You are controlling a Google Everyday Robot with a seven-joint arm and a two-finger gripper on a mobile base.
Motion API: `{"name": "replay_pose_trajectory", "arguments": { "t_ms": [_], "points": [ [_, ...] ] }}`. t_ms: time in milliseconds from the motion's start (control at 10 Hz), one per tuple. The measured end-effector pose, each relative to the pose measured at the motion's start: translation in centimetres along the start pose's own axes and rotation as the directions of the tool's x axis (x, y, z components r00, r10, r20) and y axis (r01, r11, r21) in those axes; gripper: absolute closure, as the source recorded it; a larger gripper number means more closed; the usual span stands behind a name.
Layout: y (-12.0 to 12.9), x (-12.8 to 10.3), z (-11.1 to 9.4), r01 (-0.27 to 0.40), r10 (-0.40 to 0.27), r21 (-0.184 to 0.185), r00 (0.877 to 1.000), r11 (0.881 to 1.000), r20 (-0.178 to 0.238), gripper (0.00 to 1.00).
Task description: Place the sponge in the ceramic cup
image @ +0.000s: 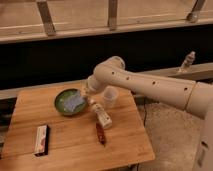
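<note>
**Sponge at the green bowl, the cup waiting just beside**

In the camera view, my claw (86, 94) is hanging at the right edge of the green bowl (59, 103). The sponge (74, 103) is showing against the bowl's inside, right at the claw; whether the claw is clamped on it or apart, I cannot tell. The ceramic cup (110, 96) is standing upright on the counter (65, 147) just beside the bowl, with nothing blue showing in it. A white bottle (103, 118) is lying near. I am judging that, once the hold is sure, the sponge should travel above the rim, stop centred over the narrow mouth and go in edge-first, because the light cup could tip.
</note>
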Motion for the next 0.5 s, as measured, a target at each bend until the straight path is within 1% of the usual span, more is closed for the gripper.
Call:
{"name": "replay_pose_trajectory", "arguments": {
  "t_ms": [300,400,500],
  "points": [
    [-3.4,-3.2,-1.2,-0.030,0.027,0.081,0.999,0.996,0.038,0.90],
    [-5.1,-4.9,-2.0,-0.049,0.043,0.127,0.997,0.991,0.057,0.90],
    [-6.7,-5.8,-2.8,-0.066,0.054,0.161,0.995,0.985,0.078,0.90]
  ]
}}
